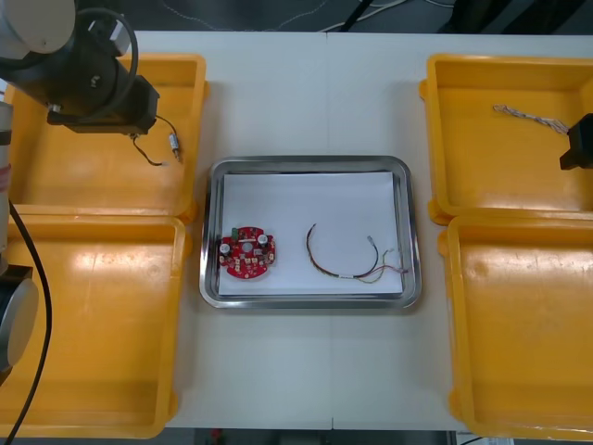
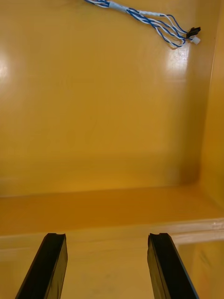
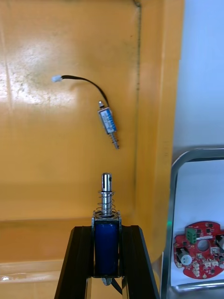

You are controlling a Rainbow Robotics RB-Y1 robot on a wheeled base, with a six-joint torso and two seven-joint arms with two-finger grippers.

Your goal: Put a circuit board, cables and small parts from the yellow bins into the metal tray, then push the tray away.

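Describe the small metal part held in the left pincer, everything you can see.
The small metal part has a blue cylindrical body in a shiny metal frame, with a coiled spring and a steel-looking pin projecting forward. The left pincer is shut on its body, over the far left yellow bin.

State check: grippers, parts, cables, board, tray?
left gripper: shut on small metal part, above far left bin
second small part: loose in that bin
right gripper: open, empty
blue and white cable: lying in far right bin
circuit board: flat in metal tray
thin cable: in tray beside board
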